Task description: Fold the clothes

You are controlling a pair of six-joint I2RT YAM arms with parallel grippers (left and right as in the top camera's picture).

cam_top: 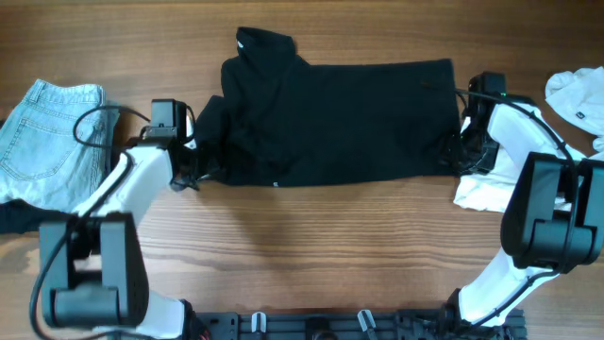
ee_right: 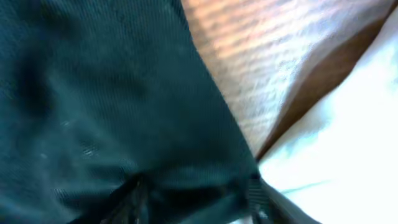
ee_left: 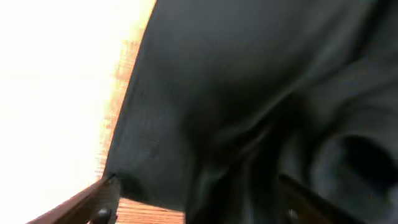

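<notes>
Overhead, the black shirt lies spread out. Left gripper rests released at its edge; right gripper is open at its corner.

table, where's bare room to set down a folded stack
Bare wood: the wide front strip of the table below the black shirt, plus a narrow strip above the shirt. Crowded: left by the jeans, right by the white clothes.
</notes>
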